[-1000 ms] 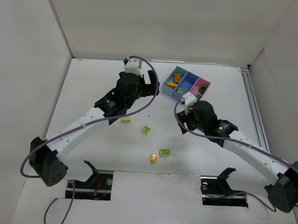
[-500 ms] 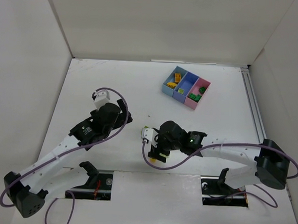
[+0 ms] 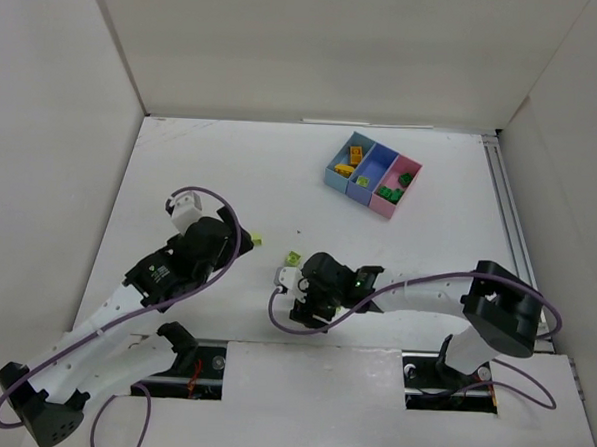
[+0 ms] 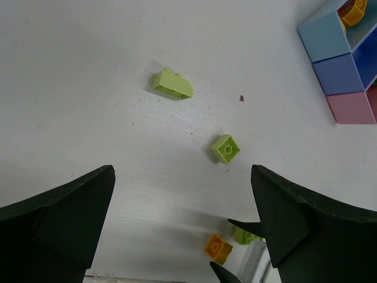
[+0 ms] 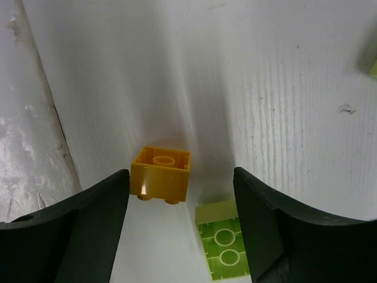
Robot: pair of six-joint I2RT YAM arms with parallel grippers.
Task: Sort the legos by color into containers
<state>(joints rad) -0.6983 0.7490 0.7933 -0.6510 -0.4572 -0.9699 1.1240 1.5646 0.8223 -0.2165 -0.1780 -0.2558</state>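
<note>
Right end effector (image 5: 179, 177), open, straddles the orange brick (image 5: 161, 174) at lower centre of its wrist view; a lime brick (image 5: 222, 244) lies just beside. Centre on orange, close squarely, keep lime out. Left end effector (image 4: 182, 183) hangs open, empty.

The containers (image 4: 337, 73) stand in a row on the tabletop (image 3: 211, 169), with legos (image 3: 353, 158) lying in them. Four more lie loose, all nearer than the containers and to their left. The outer brick (image 4: 172, 84) is farthest left and the middle brick (image 4: 225, 148) closer to the containers. Farthest from the containers, the centred brick (image 5: 162, 173) sits between the right fingers (image 5: 65, 236), a neighbour brick (image 5: 222, 243) just beside it.
</note>
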